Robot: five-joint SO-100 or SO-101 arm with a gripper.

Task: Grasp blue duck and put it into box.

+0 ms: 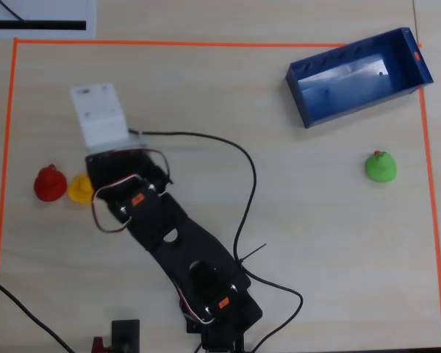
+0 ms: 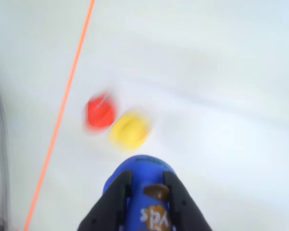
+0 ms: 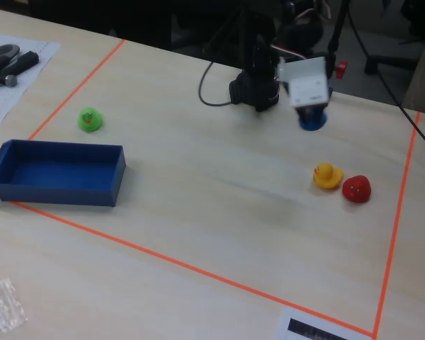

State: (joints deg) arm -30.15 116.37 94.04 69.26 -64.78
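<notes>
Hand [image 2: 145,190] clamping the blue duck [image 2: 139,166]: in the wrist view both black fingers [image 2: 116,199] pressing the duck's sides, brown-orange patch showing between them. Wrist view motion-blurred. In the fixed view, blue duck [image 3: 312,120] peeking out just under the white wrist block [image 3: 306,81]; not possible to tell there whether touching the worktop [image 3: 212,198] or lifted off it. Hidden in the overhead view by the arm [image 1: 169,235] and white block.

Box [image 1: 356,77] sitting at upper right in the overhead view, tilted, inside looking bare, well apart from the hand. Same box [image 3: 57,173] at left in the fixed view, near the orange tape line [image 3: 163,258].

Yellow duck [image 1: 80,187] and red duck [image 1: 50,183] sitting side by side, touching or nearly so, just left of the arm in the overhead view; showing ahead of the hand in the wrist view, yellow [image 2: 130,130], red [image 2: 100,111]. Green duck [image 1: 381,166] standing alone below the box in the overhead view, near the right tape edge.
</notes>
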